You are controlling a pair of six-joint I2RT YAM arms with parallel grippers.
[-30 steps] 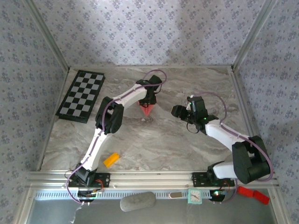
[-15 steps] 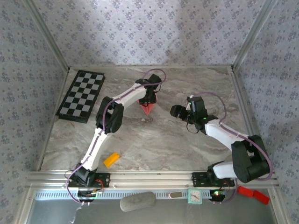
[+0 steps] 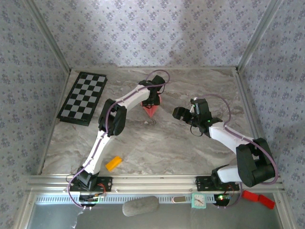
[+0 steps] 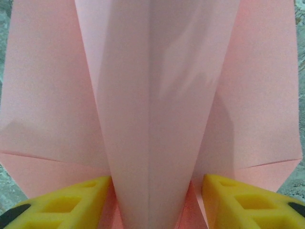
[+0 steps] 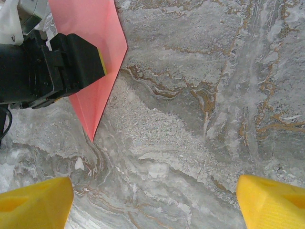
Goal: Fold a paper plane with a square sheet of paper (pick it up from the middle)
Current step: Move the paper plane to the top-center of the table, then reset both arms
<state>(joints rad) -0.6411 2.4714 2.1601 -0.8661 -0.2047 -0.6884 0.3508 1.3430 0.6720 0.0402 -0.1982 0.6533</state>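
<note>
The paper plane [image 3: 151, 111] lies on the marble table at centre back, a salmon-pink dart with its tip toward the near side. My left gripper [image 3: 153, 101] stands right over its wide end. In the left wrist view the plane's raised centre fold [image 4: 157, 119] runs up between the yellow fingers [image 4: 62, 200]. The left gripper [image 4: 155, 210] is open, with a narrow gap beside the fold on the right. My right gripper [image 3: 177, 113] hovers to the plane's right, open wide [image 5: 155, 200] over bare marble. The plane's tip [image 5: 95, 114] shows at that view's upper left.
A chessboard [image 3: 82, 98] lies at the back left. A small orange block [image 3: 113, 163] sits near the left arm's base. Patterned walls close in the table on three sides. A grey lump [image 3: 140, 206] and a red object [image 3: 257, 198] rest on the front ledge.
The right gripper's jaws have spread wider and it has edged slightly left toward the plane. The left gripper has shifted a little toward the back and eased open a bit.
</note>
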